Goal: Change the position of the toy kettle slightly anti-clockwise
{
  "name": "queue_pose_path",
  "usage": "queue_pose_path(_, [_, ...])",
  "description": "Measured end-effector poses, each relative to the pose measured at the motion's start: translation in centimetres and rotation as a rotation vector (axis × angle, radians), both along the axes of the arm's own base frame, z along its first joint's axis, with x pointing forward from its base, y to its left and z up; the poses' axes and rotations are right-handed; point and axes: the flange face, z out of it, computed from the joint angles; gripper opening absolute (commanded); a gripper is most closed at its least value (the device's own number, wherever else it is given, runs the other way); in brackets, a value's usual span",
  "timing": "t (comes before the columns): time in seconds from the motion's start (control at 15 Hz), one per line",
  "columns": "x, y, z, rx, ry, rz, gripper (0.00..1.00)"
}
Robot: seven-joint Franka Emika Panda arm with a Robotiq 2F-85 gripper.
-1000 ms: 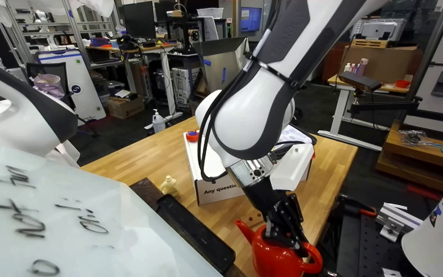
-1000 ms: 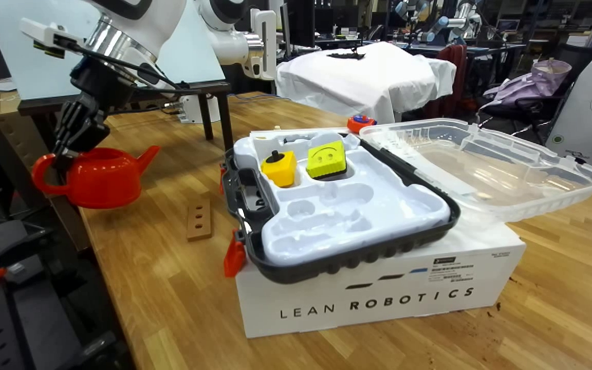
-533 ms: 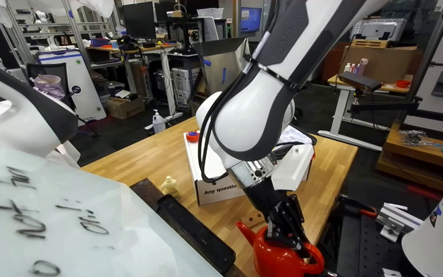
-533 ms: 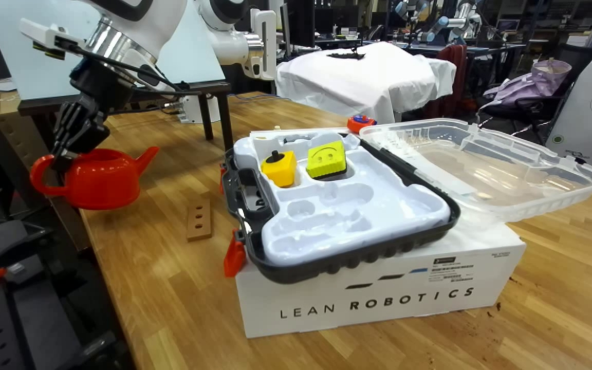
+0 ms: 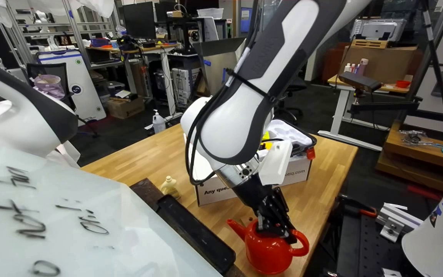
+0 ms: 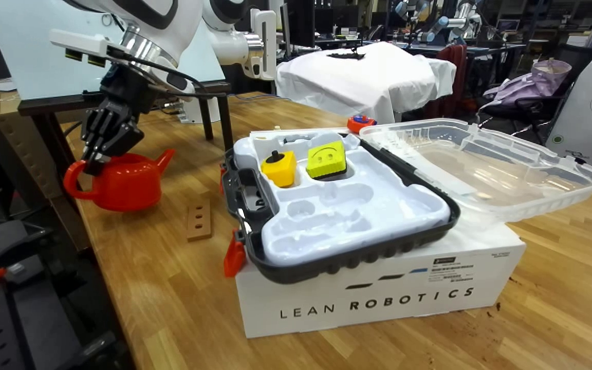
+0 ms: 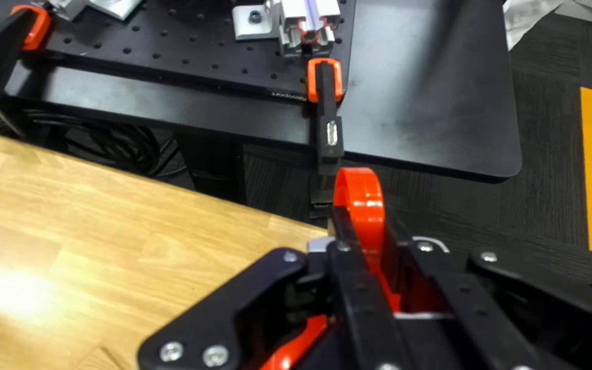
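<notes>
The red toy kettle [image 5: 267, 254] is at the near edge of the wooden table in both exterior views [image 6: 127, 187]. Its spout points away from the gripper's grip. My gripper [image 5: 291, 239] reaches down over the kettle and is shut on its handle, which also shows in an exterior view [image 6: 92, 167]. In the wrist view the red handle [image 7: 365, 198] stands between the two fingers of the gripper [image 7: 368, 221]. The kettle's body is mostly hidden there behind the gripper. I cannot tell whether its base touches the table.
A wooden block with holes [image 6: 199, 221] lies near the kettle. An open case [image 6: 357, 216] sits on a white box [image 6: 378, 293]. A whiteboard [image 5: 83, 215] with a black tray [image 5: 196, 231] stands alongside. A black cart [image 7: 429, 103] with orange clamps is beyond the table edge.
In the last half second the gripper and the kettle have moved together inward from the table edge, towards the wooden block. Before that they had barely moved.
</notes>
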Motion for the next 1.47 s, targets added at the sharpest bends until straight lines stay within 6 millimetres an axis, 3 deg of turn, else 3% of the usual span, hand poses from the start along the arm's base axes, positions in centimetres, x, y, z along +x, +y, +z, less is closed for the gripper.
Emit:
queue_pose_path(0.73, [5.4,2.2,-1.5,-0.007,-0.041,0.080,0.04])
queue_pose_path(1.07, [8.0,1.8,-0.8,0.003,-0.081,0.057,0.04])
queue_pose_path(1.47, [10.7,1.5,-2.0,0.019,-0.094,0.050,0.04])
